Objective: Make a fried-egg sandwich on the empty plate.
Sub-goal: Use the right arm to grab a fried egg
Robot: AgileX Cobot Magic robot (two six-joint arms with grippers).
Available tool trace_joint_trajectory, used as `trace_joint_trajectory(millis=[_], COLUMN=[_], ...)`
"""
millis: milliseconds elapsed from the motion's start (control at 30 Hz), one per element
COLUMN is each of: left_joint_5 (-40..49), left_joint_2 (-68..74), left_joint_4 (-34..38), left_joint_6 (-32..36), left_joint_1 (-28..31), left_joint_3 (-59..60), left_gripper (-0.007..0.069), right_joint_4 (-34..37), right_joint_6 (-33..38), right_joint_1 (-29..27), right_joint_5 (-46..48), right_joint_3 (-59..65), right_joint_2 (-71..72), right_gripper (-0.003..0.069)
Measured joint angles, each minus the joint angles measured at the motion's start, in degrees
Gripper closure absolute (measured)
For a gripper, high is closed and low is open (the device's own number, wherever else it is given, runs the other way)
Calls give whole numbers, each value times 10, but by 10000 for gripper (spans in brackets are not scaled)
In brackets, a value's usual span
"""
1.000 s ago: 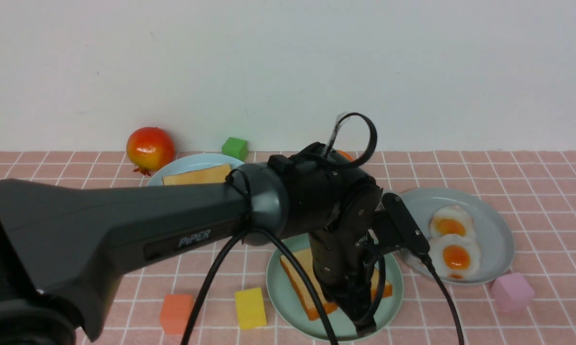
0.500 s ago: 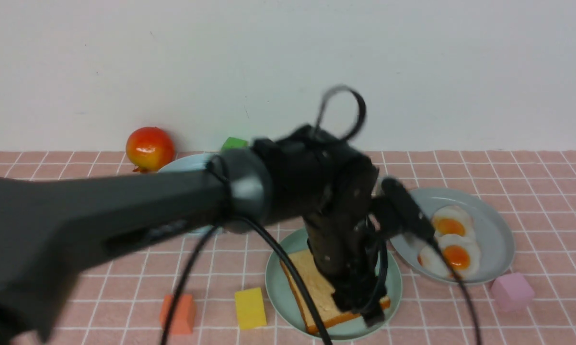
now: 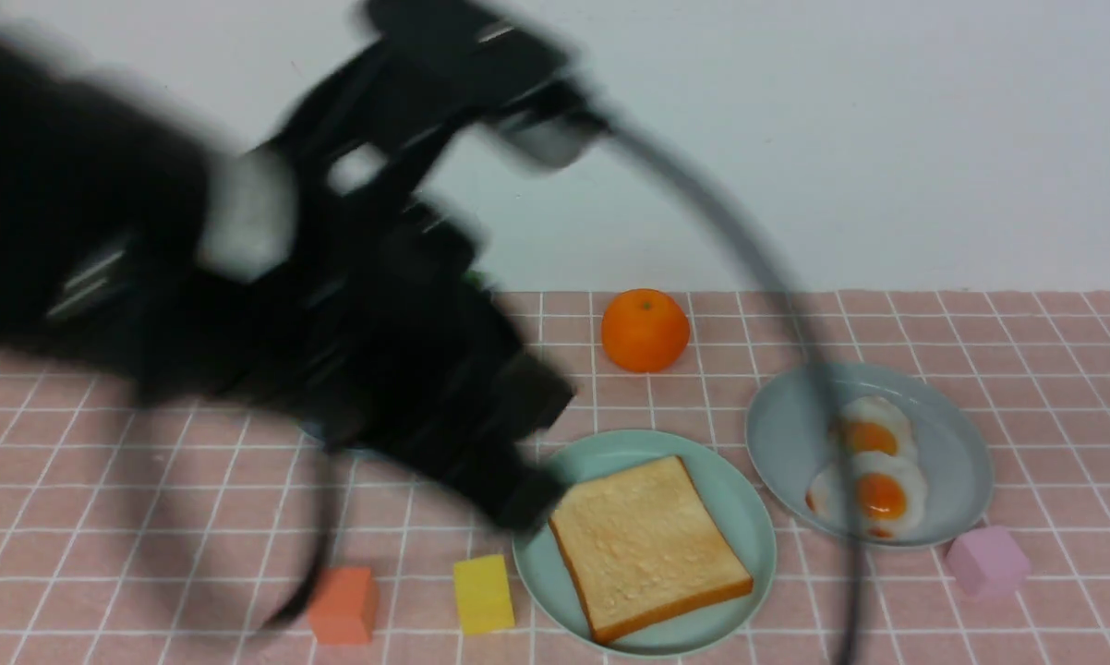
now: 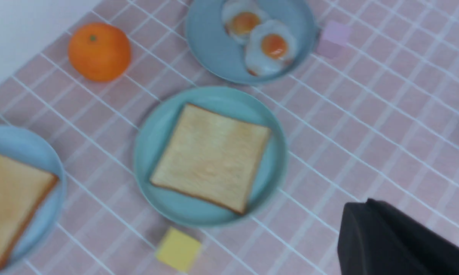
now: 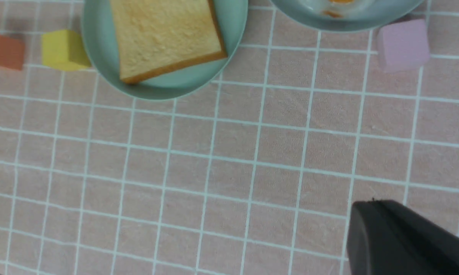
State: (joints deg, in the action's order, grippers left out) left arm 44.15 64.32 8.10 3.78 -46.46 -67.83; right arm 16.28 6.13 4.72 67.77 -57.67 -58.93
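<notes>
One toast slice [image 3: 647,545] lies flat on the mint-green plate [image 3: 730,489], with nothing on it. The larger fried egg [image 3: 874,499] lies next to a smaller egg [image 3: 869,429] on the grey plate [image 3: 952,443]. A second toast slice [image 4: 8,191] lies on the light-blue plate [image 4: 23,137]; the arm hides it in the front view. My left gripper [image 3: 527,494] is blurred, raised just left of the mint-green plate, shut and empty [image 4: 367,206]. My right gripper [image 5: 372,202] is shut and empty, over bare cloth nearer me than the plates.
An orange [image 3: 645,330] sits behind the mint-green plate. A yellow block [image 3: 483,593] and an orange block [image 3: 341,605] lie left of that plate. A pink block [image 3: 984,559] lies by the grey plate's near right edge. The left arm's cable hangs across the grey plate.
My left arm has lifted off the toast and swung up and to the left, leaving the slice on the mint-green plate. The orange has come into view.
</notes>
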Motion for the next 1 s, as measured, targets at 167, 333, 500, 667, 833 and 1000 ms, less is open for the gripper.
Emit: trace_joint_trajectory(millis=[167, 333, 500, 667, 833, 1000], left_joint_5=[-70, -156, -184, -180, -180, -180], left_joint_2=[-194, -374, -448, -445, -431, -415], left_joint_4=[37, 59, 55, 56, 65, 67], left_joint_6=[-21, -47, -49, -50, -50, -50], left_joint_1=[0, 0, 0, 0, 0, 0], left_joint_3=[170, 275, 316, 320, 321, 321], left_gripper=[613, 613, 613, 613, 613, 613], right_joint_4=[0, 0, -8, -20, -10, 15], right_joint_6=[0, 0, -13, -30, -37, -37], right_joint_1=[0, 0, -7, -31, -50, -50], right_joint_5=[-46, -104, -134, -140, -136, -145], right_joint_3=[-27, -33, -85, -159, -204, -232], right_joint_2=[-107, -204, -311, -428, -492, -542], right_gripper=[610, 589, 505, 326, 223, 203])
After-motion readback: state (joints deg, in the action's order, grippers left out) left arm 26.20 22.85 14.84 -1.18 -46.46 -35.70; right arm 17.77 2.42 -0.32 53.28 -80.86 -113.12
